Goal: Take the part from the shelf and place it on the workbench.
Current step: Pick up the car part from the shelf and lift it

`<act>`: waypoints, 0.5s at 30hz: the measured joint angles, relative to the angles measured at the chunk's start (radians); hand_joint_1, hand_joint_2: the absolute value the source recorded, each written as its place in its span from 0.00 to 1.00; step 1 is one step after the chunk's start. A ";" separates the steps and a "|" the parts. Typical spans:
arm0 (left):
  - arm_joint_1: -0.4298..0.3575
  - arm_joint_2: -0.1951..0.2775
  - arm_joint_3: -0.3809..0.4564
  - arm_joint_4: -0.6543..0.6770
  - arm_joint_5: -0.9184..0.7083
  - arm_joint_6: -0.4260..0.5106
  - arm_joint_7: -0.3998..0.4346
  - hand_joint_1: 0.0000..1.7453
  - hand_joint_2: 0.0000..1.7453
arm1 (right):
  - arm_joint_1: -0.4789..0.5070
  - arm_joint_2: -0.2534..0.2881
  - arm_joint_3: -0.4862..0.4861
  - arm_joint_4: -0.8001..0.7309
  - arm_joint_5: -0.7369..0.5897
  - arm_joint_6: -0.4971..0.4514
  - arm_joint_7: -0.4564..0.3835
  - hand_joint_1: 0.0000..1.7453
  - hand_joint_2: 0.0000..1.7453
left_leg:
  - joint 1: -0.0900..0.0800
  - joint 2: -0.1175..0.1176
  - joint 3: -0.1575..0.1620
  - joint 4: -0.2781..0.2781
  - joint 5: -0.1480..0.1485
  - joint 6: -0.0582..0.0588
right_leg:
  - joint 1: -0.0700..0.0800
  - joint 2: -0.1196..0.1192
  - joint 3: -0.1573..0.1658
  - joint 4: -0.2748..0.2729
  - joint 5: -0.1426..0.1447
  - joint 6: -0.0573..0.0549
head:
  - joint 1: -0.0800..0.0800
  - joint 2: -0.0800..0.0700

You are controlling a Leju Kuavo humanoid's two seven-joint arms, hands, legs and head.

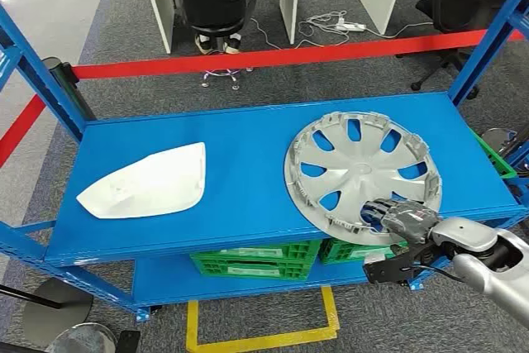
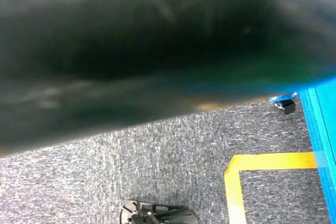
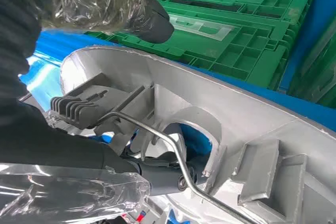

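A silver wheel cover point(image 1: 362, 169) lies flat on the right half of a blue shelf point(image 1: 250, 163), its near rim reaching the shelf's front edge. The robot's right hand point(image 1: 399, 219) grips that near rim, its fingers point(image 3: 158, 174) curled through an opening beside a wire ring. A white plastic panel point(image 1: 146, 181) lies on the shelf's left half, with green crates point(image 1: 255, 259) on the level below.

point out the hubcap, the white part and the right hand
hubcap point(image 1: 359, 163), head view, its centre hub
white part point(image 1: 150, 182), head view, middle of its top face
right hand point(image 1: 399, 219), head view, back of the hand
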 joint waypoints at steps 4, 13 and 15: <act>0.000 0.000 0.000 0.000 0.000 0.000 0.000 0.00 0.00 | -0.001 0.002 0.002 0.003 0.000 0.000 0.000 0.00 1.00 | 0.000 0.000 0.000 0.000 0.000 0.000 | 0.000 0.000 0.000 0.000 0.000 0.000 | 0.000 0.000; 0.001 0.000 0.002 0.000 0.000 0.000 0.000 0.00 0.00 | 0.000 0.007 0.004 0.009 0.003 -0.011 0.002 0.00 1.00 | 0.000 0.000 0.001 0.000 0.001 0.000 | 0.000 0.000 0.001 0.000 0.001 0.000 | 0.000 0.000; 0.001 0.000 0.003 0.000 0.000 0.000 0.000 0.00 0.00 | 0.000 0.008 0.004 0.010 0.007 -0.014 0.003 0.00 1.00 | 0.000 0.000 0.001 0.000 0.001 0.000 | 0.000 0.000 0.001 0.000 0.001 0.000 | 0.000 0.000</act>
